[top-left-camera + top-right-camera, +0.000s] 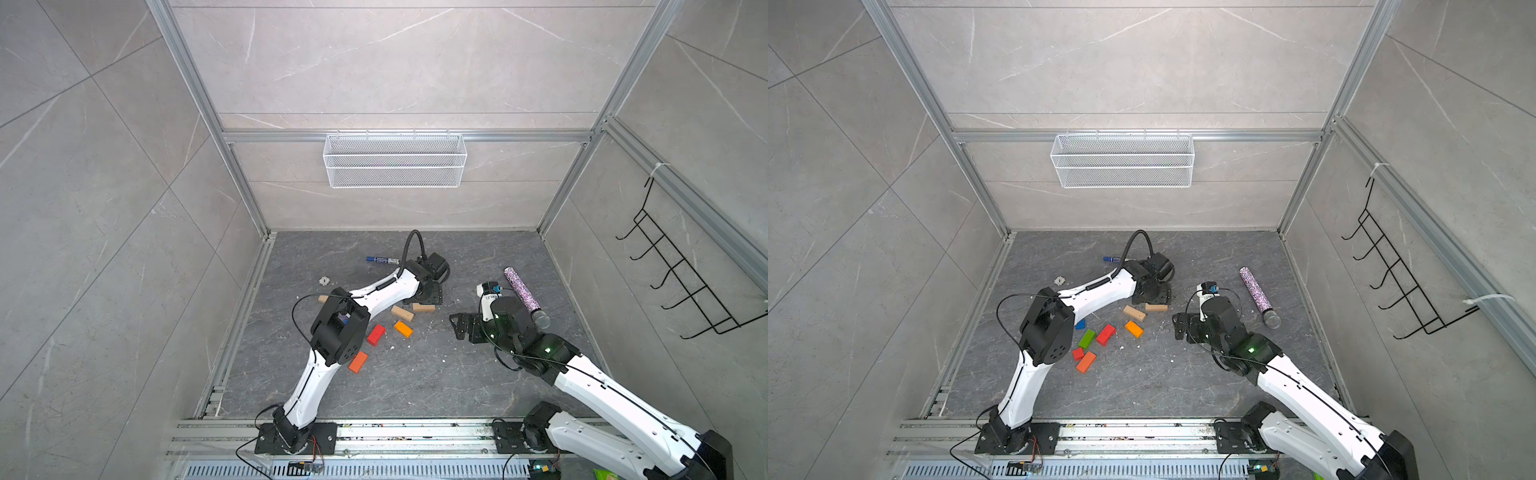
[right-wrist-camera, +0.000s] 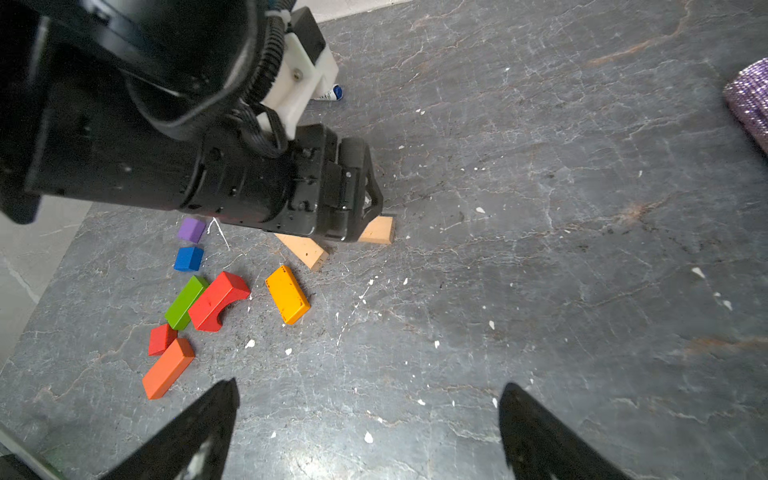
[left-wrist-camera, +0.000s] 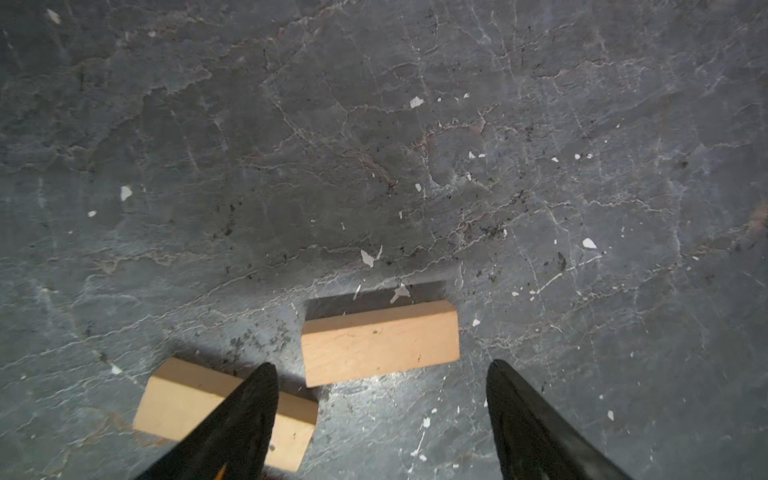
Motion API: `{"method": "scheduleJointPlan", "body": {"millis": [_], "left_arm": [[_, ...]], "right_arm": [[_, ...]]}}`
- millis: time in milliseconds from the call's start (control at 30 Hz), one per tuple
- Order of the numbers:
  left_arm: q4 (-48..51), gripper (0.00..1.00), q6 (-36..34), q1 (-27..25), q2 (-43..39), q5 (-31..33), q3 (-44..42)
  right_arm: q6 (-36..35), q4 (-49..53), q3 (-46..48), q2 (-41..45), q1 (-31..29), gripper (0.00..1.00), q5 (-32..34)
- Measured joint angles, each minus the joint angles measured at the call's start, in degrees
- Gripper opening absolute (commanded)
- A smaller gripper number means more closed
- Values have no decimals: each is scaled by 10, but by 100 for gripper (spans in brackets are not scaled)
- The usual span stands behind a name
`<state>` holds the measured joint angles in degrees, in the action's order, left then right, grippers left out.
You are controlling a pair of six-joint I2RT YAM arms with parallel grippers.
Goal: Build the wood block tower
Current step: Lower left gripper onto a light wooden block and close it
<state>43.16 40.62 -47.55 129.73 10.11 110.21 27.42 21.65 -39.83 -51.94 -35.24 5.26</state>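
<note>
near the left arm, the colour blocks [image 2: 218,301] lie loose on the floor [image 2: 540,249]. in the middle, the left gripper [image 3: 382,365] hangs spread apart, holding nothing, just by a tan block [image 3: 380,343]. the right gripper [image 2: 370,384] hangs spread wide, empty.

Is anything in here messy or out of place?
Yes. White flecks litter the dark tabletop, perhaps chipped paint. A glittery microphone and a blue marker lie near the wood blocks, though neither is a block. The blocks lie scattered flat, none stacked.
</note>
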Motion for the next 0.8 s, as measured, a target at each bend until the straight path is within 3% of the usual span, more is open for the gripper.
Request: {"method": "scheduleJointPlan", "body": {"millis": [367,800], "left_arm": [[33,83,45,-3,47,49,61],[68,86,70,-17,75,65,71]], "right_arm": [[-1,10,13,4,0,99,-13],[-2,12,13,4,0,99,-19]]}}
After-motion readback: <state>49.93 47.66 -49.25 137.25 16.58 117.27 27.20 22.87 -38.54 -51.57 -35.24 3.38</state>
